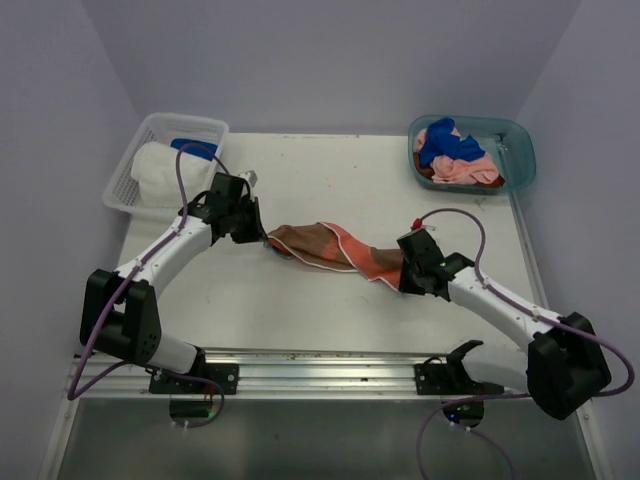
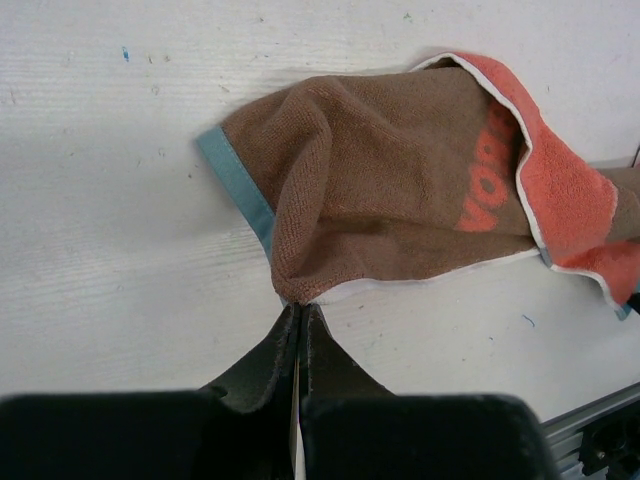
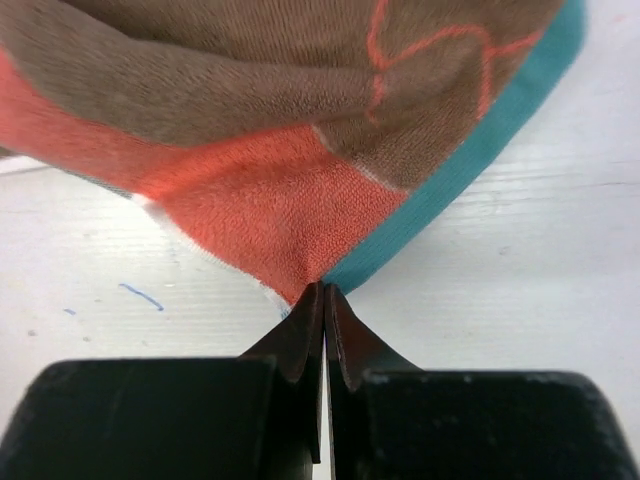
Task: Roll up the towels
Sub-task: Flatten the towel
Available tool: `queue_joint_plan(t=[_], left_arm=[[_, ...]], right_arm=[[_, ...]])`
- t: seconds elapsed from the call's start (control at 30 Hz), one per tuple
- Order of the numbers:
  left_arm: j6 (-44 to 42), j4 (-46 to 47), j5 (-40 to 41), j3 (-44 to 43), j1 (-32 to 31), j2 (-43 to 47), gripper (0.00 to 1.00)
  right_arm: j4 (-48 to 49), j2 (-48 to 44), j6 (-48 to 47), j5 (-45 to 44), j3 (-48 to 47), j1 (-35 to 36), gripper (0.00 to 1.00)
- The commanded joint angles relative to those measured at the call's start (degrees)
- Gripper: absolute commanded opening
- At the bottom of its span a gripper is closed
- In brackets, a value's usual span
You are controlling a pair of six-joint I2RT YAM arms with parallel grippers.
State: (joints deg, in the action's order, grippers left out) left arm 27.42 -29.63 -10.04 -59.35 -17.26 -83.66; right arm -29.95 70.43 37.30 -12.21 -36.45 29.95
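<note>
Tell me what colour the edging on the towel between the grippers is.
Teal towel edging, clearest in the right wrist view.

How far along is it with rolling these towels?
Partway: a white rolled towel sits in the basket. In hand: the left gripper and right gripper each pinch an end of the brown-and-orange towel, unrolled. Left: a pink towel and a blue towel heaped in the teal tub.

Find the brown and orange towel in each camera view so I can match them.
Top external: brown and orange towel at centre of frame, stretched left to right.
Left wrist: upper right, corner pinched in the left fingers.
Right wrist: across the top, corner pinched in the right fingers.
Shared landmark: its orange side.
</note>
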Motion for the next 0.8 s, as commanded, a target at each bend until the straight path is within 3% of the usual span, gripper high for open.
queue_joint_plan(t=[0.0, 0.3, 0.43, 0.67, 0.7, 0.77], left_arm=[[-0.26, 0.71, 0.2, -1.56, 0.47, 0.86, 0.0], [-0.88, -1.04, 1.87, -0.24, 0.47, 2.8, 0.0], [-0.96, -1.92, 2.31, 0.47, 0.47, 3.94, 0.0], [-1.23, -3.59, 3.8, 1.69, 0.47, 7.19, 0.0], [-1.23, -3.86, 3.8, 2.22, 0.47, 7.37, 0.0], [-1.32, -3.95, 4.41, 2.49, 0.47, 8.15, 0.0]], right_arm=[[-4.75, -7.13, -1.26, -6.59, -5.99, 0.19, 0.0], [-2.4, -3.21, -4.86, -11.17, -15.04, -3.93, 0.0], [3.84, 1.8, -5.92, -5.74, -17.87, -12.79, 0.0], [6.49, 11.03, -6.45, -2.22, -26.21, -20.63, 0.0], [5.79, 13.04, -6.62, -0.9, -28.39, -21.42, 0.04], [3.34, 15.95, -9.51, 4.27, -31.74, -22.75, 0.26]])
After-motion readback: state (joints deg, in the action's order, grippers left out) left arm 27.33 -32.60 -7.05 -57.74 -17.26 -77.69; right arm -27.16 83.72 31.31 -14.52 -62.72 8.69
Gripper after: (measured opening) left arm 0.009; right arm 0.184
